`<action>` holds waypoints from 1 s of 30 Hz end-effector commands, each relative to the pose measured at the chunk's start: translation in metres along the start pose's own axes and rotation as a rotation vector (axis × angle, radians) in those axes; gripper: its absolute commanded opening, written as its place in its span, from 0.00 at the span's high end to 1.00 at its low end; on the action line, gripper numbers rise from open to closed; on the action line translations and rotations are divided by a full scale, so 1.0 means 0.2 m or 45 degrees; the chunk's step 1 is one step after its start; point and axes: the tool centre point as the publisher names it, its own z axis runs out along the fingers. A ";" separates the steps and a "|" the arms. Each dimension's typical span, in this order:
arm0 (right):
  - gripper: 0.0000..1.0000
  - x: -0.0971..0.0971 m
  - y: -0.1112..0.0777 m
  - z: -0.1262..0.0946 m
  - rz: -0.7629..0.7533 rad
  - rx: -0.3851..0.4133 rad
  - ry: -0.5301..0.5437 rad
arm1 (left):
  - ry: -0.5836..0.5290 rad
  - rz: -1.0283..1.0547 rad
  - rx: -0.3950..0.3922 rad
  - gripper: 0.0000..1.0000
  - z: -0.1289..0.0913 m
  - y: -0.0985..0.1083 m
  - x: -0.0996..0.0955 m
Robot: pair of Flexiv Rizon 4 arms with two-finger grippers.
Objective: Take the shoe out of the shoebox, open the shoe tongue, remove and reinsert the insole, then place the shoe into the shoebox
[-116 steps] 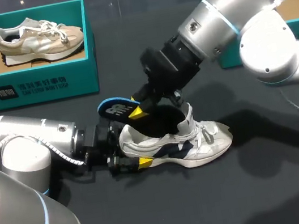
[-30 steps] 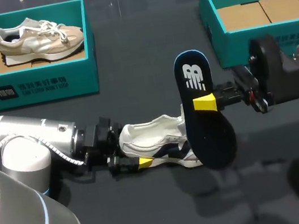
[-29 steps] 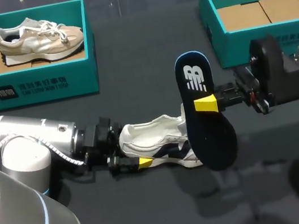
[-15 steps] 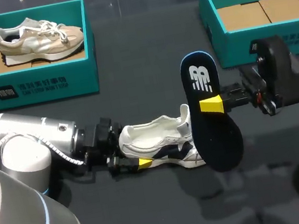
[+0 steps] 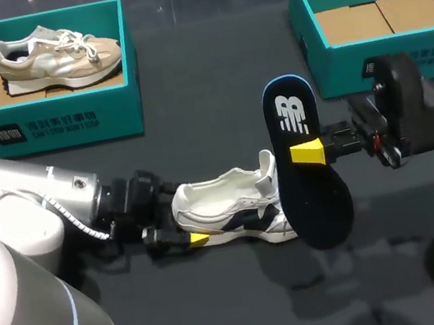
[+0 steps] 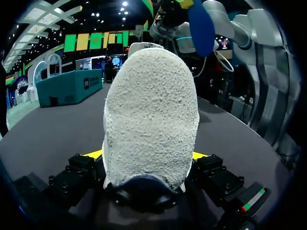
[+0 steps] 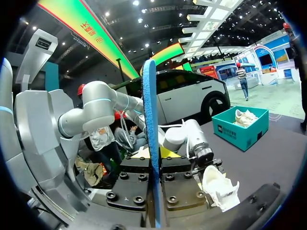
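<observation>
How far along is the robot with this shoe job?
Done: the shoe lies out on the table, and its insole is pulled out. In hand: the right arm's fingers hold the insole upright in the air while the left arm's fingers clamp the shoe's heel. Left: slide the insole back in, then set the shoe into the empty shoebox.

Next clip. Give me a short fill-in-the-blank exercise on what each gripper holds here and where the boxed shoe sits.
1. The right gripper is shut on the dark ___, holding it clear of the table.
2. The left gripper is shut on the white shoe at its ___.
3. The beige shoe lies in the teal shoebox on the table's ___ side.
Missing words: insole; heel; left.
</observation>
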 end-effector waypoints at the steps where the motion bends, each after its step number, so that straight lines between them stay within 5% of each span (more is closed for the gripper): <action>1: 1.00 0.00 0.00 0.01 0.000 0.000 -0.004 | -0.013 -0.006 -0.146 0.00 -0.09 -0.05 0.04; 6: 1.00 0.00 0.00 0.01 0.000 0.000 -0.004 | -0.052 -0.011 -0.445 0.00 -0.19 -0.07 0.03; 20: 1.00 0.00 0.00 0.01 0.000 0.000 -0.004 | -0.052 -0.011 -0.445 0.00 -0.19 -0.07 0.03; 30: 1.00 0.00 0.00 0.01 0.000 0.000 -0.004 | -0.031 -0.057 -0.808 0.00 -0.25 -0.18 -0.01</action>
